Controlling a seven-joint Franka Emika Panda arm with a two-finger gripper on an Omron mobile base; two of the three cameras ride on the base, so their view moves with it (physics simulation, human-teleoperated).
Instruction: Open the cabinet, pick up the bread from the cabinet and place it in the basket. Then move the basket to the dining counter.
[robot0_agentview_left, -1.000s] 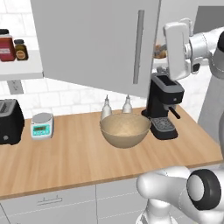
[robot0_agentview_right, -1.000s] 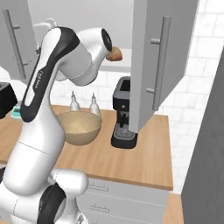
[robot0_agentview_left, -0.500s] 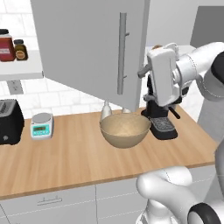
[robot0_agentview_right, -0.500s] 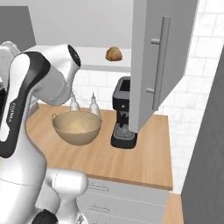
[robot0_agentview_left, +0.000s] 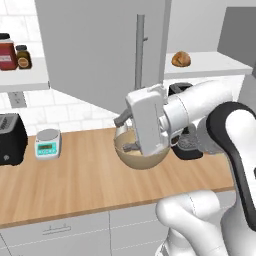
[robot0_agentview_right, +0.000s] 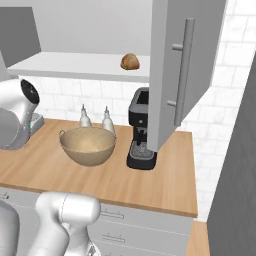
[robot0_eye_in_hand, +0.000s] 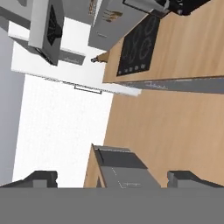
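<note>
The cabinet (robot0_agentview_left: 95, 45) stands open, its left door swung wide with the silver bar handle (robot0_agentview_left: 141, 50) facing me. The bread (robot0_agentview_left: 181, 59) is a small golden-brown roll lying on the cabinet's bottom shelf, and the right base view also catches the bread (robot0_agentview_right: 130, 61). The tan basket (robot0_agentview_right: 88, 145) rests on the wood worktop below. In the left base view my hand partly covers the basket (robot0_agentview_left: 142, 159). My gripper (robot0_agentview_left: 125, 133) hangs open well to the left of the basket, holding nothing. The hand view has its fingertips (robot0_eye_in_hand: 41, 177) wide apart. The dining counter is out of view.
A black coffee machine (robot0_agentview_right: 141, 130) stands right of the basket under the cabinet's right door (robot0_agentview_right: 170, 70). Two small bottles (robot0_agentview_right: 106, 120) sit behind the basket. A scale (robot0_agentview_left: 48, 143) and a black toaster (robot0_agentview_left: 10, 142) are at the left, jars (robot0_agentview_left: 7, 52) on a shelf above.
The left cabinet door has swung wider and the bread now shows. My gripper moved away from the door's inner edge, opened fully, and swung down and left past the basket.
</note>
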